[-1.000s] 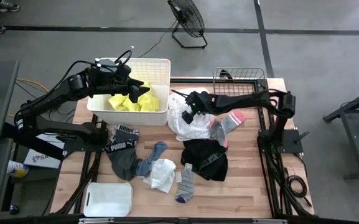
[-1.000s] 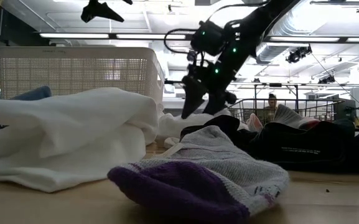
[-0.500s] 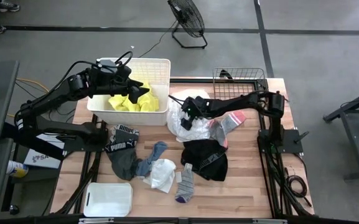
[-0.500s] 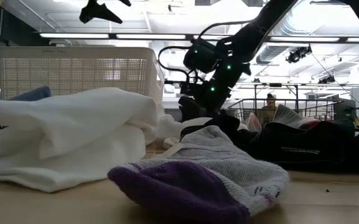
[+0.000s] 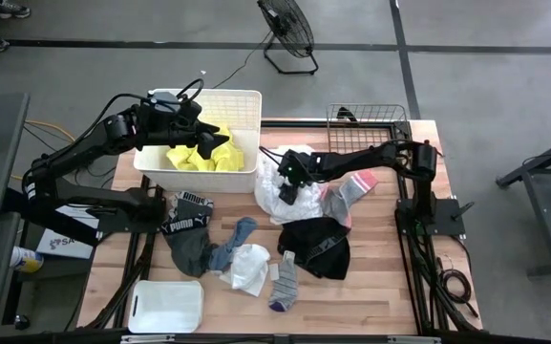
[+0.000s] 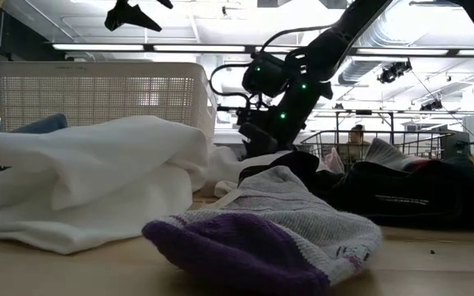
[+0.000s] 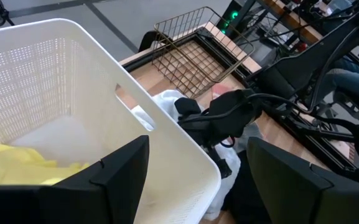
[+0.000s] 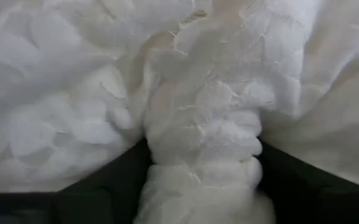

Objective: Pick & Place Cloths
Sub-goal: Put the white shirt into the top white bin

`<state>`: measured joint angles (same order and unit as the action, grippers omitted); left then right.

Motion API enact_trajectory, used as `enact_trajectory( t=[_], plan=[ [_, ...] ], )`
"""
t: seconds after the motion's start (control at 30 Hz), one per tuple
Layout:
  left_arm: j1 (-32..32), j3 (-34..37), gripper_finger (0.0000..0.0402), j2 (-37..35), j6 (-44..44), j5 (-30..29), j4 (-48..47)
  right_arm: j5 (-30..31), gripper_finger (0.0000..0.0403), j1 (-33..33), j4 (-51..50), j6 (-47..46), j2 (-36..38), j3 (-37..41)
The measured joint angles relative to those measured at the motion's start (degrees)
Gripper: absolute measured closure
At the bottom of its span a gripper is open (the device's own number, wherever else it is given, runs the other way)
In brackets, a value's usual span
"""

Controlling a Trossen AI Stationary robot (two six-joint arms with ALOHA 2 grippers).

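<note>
A crumpled white cloth (image 5: 277, 196) lies mid-table beside the white basket (image 5: 246, 100), which holds neon yellow cloths (image 5: 197, 156). My right gripper (image 5: 287, 188) is down in that white cloth and closing on it; in the low view it (image 6: 257, 148) sinks into the pile. My left gripper (image 5: 220, 141) hovers open above the basket, its fingers spread over the rim (image 7: 199, 142). Flat on the table lie a black garment (image 5: 315, 244), a dark grey one with a lettered waistband (image 5: 187, 225), a blue sock (image 5: 232, 244), a small white cloth (image 5: 248, 268) and a grey-pink sock (image 5: 356, 186). My right gripper is closing on a bunched ridge of the white cloth (image 8: 201, 143) between its two fingers (image 8: 104, 190), several gathered folds rather than an edge. It comes from above, pointing down. The rest of the cloth spreads around the fingers and still lies on the table.
A grey sock with a purple toe (image 5: 285, 284) lies near the table's near edge, filling the low view's foreground (image 6: 261, 238). A flat white plastic bin (image 5: 165, 306) sits at the near left corner. A wire basket (image 5: 366, 119) stands at the far right.
My right gripper has come down from just above the white cloth into it, shifting a little toward the near edge. The cloth has drawn in and bunched around the fingers. My left arm has stayed still over the basket.
</note>
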<state>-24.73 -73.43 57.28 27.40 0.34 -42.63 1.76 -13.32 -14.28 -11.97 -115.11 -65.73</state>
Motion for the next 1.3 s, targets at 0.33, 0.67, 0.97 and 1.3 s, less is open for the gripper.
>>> enact_trajectory(
  t=[0.33,0.67,0.97,1.3],
  plan=[
    [0.0,0.0,0.0135,0.0,0.0,0.0,0.0,-0.7,0.0312,0.0,-2.0,-3.0,0.2,-0.1],
    [0.0,0.0,0.0135,0.0,0.0,0.2,0.0,-3.0,0.0333,-0.5,-7.0,-7.9,4.7,0.5],
    [0.0,0.0,0.0135,0.0,0.0,0.2,0.0,-0.6,0.0338,-1.4,-14.9,-7.7,16.9,0.7],
    [0.0,0.0,0.0135,0.0,0.0,0.1,0.0,1.7,0.0339,-1.3,-15.0,-7.3,31.5,0.7]
  ],
)
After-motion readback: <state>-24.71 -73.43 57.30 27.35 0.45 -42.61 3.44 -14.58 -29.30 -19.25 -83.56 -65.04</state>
